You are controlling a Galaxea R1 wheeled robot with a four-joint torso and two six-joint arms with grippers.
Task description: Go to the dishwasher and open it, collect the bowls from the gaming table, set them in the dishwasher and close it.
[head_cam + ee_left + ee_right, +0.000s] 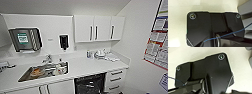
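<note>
The dishwasher (90,85) sits under the white counter, right of the sink, in the head view. Its front shows as a shiny black door with reflections, and the door is closed. The bowls and the gaming table are out of view. In both wrist views my own dark plate hangs over a pale floor.
A steel sink (25,76) holding blurred dishes is set in the counter (85,66). White drawers (115,79) stand right of the dishwasher, wall cabinets (98,28) above. A towel dispenser (25,38), a soap dispenser (64,42), small items (100,53) and a wall poster (158,40) surround them.
</note>
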